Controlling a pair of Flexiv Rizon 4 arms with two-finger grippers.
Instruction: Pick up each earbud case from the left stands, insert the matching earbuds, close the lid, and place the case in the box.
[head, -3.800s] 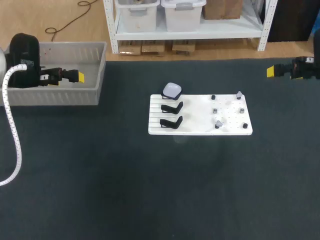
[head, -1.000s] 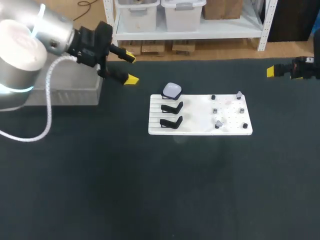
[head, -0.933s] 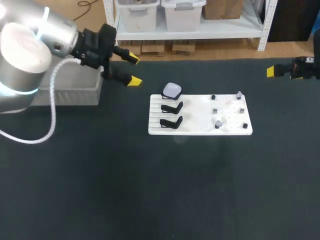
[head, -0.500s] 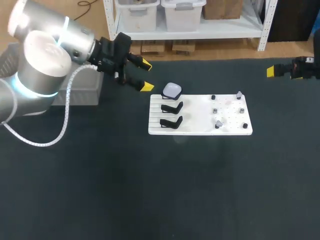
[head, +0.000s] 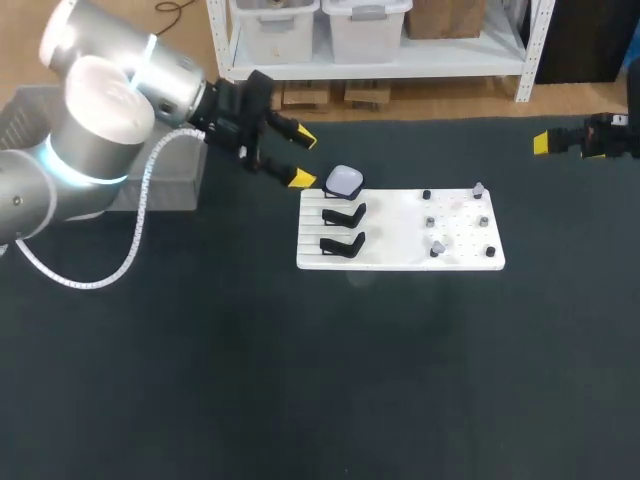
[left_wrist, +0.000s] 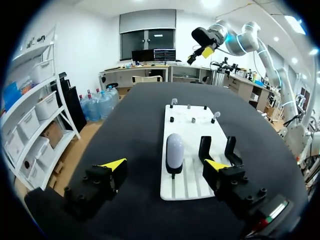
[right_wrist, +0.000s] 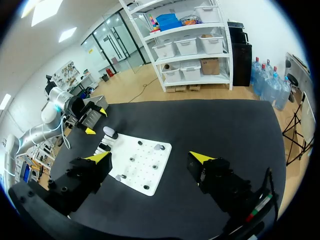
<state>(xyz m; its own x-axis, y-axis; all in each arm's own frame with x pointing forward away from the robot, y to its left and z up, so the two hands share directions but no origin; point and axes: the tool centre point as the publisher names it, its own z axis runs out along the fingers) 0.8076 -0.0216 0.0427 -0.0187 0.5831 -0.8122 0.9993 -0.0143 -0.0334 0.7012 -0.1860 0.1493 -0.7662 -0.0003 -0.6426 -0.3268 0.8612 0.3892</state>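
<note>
Gloss on the rounded pale-lavender earbud case (head: 344, 181), perched on the white board's (head: 400, 252) far black stand (left_wrist: 173, 173), suggests light and slippery to me, so my left gripper (head: 302, 158), wide open and empty just left, should pinch its broad sides.

Head cam: high and behind, looking down on the whole surface (head: 300, 380). Left wrist cam — close in, low, facing along the white board (left_wrist: 189, 172) from its stand end. Right wrist cam — well back on the opposite side, looking across. All three share the board.
</note>
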